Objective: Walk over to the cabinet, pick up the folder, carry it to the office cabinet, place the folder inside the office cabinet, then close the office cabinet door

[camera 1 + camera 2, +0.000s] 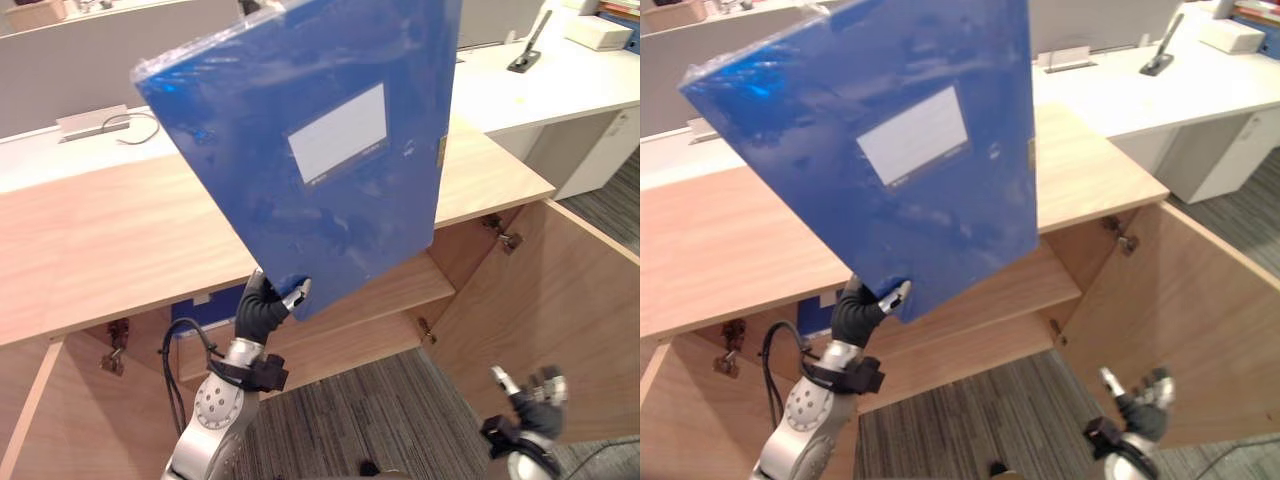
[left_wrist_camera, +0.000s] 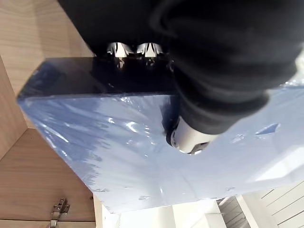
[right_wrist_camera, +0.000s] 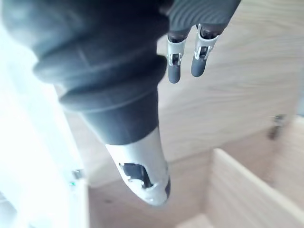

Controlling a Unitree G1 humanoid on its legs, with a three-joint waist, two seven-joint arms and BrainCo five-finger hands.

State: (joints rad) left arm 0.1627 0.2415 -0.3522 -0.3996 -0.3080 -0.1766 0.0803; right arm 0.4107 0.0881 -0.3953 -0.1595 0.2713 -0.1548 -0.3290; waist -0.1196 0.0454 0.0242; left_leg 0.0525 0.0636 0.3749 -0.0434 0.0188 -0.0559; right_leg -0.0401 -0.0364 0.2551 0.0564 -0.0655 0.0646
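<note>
A large blue folder (image 1: 310, 150) with a white label is raised high in front of the wooden cabinet (image 1: 120, 240), tilted. My left hand (image 1: 262, 305) is shut on its lower corner, thumb on one face and fingers on the other; the left wrist view shows the folder (image 2: 142, 152) pinched by the thumb (image 2: 190, 137). My right hand (image 1: 535, 400) hangs low at the right, holding nothing, with fingers (image 3: 185, 61) straight beside the open cabinet door (image 1: 570, 320).
The cabinet stands open, with a shelf (image 1: 400, 290) inside and a second door (image 1: 50, 420) swung out at the left. White desks (image 1: 560, 80) lie behind. Grey carpet (image 1: 380, 420) covers the floor below.
</note>
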